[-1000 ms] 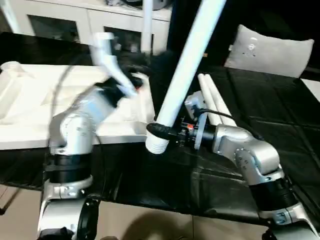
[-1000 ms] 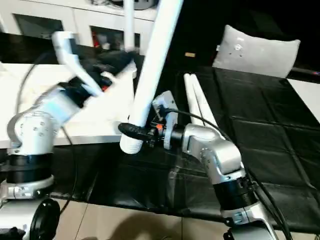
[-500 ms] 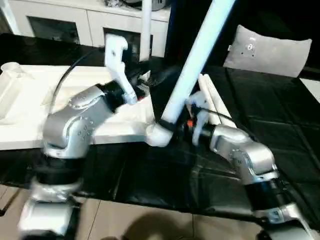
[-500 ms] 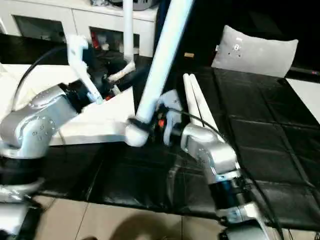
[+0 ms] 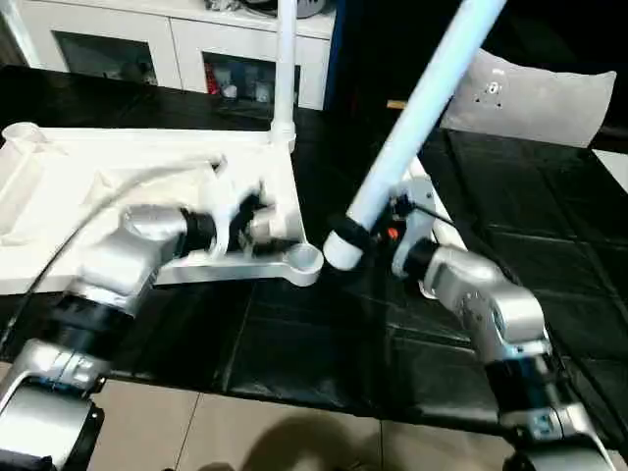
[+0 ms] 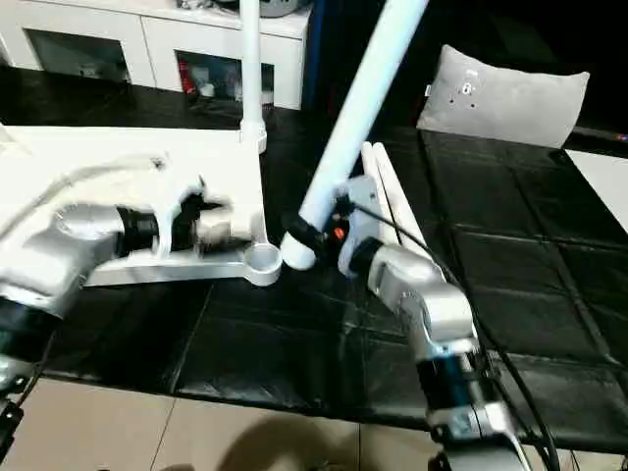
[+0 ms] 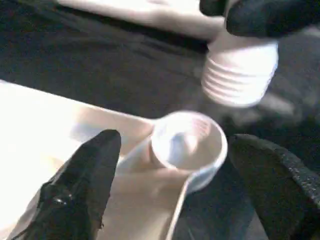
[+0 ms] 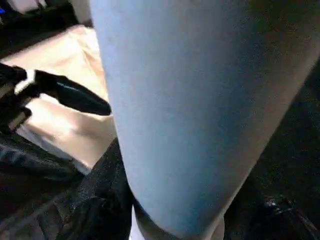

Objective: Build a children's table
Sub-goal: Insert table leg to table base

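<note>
The white table top point(image 5: 78, 196) lies ribbed side up on the black mat. One white leg point(image 5: 286, 69) stands upright in its far right corner. Its near right corner socket point(image 5: 303, 262) is bare. My left gripper point(image 7: 175, 140) is open, with one black finger point(image 7: 85, 185) on either side of that socket. My right gripper point(image 5: 343, 234) is shut on a second leg point(image 5: 422, 108), which tilts up and to the right. That leg's threaded end point(image 7: 239, 75) hangs just right of the socket and a little above it. Two more legs point(image 5: 424, 201) lie behind my right wrist.
A grey-white pillow point(image 5: 545, 93) leans at the back right. A white cabinet with glass doors point(image 5: 128, 39) stands behind the table top. The black mat point(image 5: 324, 343) ends at a near edge, with beige floor point(image 5: 245, 437) below it.
My left arm has swung down from a raised pose to the top's near right corner. The held leg now tilts further right, with its threaded end close beside the socket.
</note>
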Controlling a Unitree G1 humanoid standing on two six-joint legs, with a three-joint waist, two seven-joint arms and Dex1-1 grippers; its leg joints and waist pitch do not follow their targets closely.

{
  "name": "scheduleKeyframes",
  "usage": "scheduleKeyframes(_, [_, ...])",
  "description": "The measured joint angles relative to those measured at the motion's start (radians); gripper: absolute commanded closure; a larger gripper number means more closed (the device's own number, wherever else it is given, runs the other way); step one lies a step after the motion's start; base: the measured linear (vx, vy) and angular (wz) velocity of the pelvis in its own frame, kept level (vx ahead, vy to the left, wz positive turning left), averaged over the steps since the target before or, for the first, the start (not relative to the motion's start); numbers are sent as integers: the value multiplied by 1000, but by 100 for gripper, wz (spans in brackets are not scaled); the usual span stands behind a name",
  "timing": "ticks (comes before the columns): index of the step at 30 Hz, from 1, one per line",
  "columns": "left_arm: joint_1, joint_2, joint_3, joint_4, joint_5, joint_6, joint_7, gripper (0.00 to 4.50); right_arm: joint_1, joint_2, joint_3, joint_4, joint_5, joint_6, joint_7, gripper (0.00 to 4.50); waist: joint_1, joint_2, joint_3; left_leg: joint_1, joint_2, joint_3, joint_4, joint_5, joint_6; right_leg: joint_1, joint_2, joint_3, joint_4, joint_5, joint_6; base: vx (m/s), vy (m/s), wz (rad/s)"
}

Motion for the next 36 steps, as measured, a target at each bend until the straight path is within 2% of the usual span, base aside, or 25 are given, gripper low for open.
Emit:
scheduleKeyframes(6, [-56, 1, -49, 197, 77, -109, -93, 129, 29, -27, 15, -39, 3, -11, 48, 260, -2, 2, 0, 1, 0, 0, -1, 1, -1, 0, 0, 0, 0, 0, 0, 0, 0, 0])
scheduleKeyframes(10, [-88, -9, -50, 297, 105, -173, -130, 172, 42, -27, 14, -72, 10, -9, 55, 260, -2, 2, 0, 1, 0, 0, -2, 1, -1, 0, 0, 0, 0, 0, 0, 0, 0, 0])
scheduleKeyframes(18, [-129, -34, -39, 452, 139, -284, -149, 229, 49, -28, 15, -72, 13, -5, 77, 260, 1, 2, 0, 1, 1, 0, -3, 1, 1, 0, 0, 0, 0, 0, -1, 0, 0, 0])
scheduleKeyframes(19, [-138, -36, -39, 473, 149, -303, -148, 250, 49, -29, 15, -72, 15, -2, 81, 260, 0, 2, 0, 1, 1, 0, -3, 1, 1, 0, 0, 0, 0, 0, -1, 0, 0, 0])
scheduleKeyframes(36, [-184, -51, -17, 616, 207, -384, -159, 384, 49, -29, 37, -84, 17, 9, 98, 260, 0, 2, 0, 6, 0, 0, -6, 4, 4, 0, 0, 0, 0, 4, -5, 0, 0, 0])
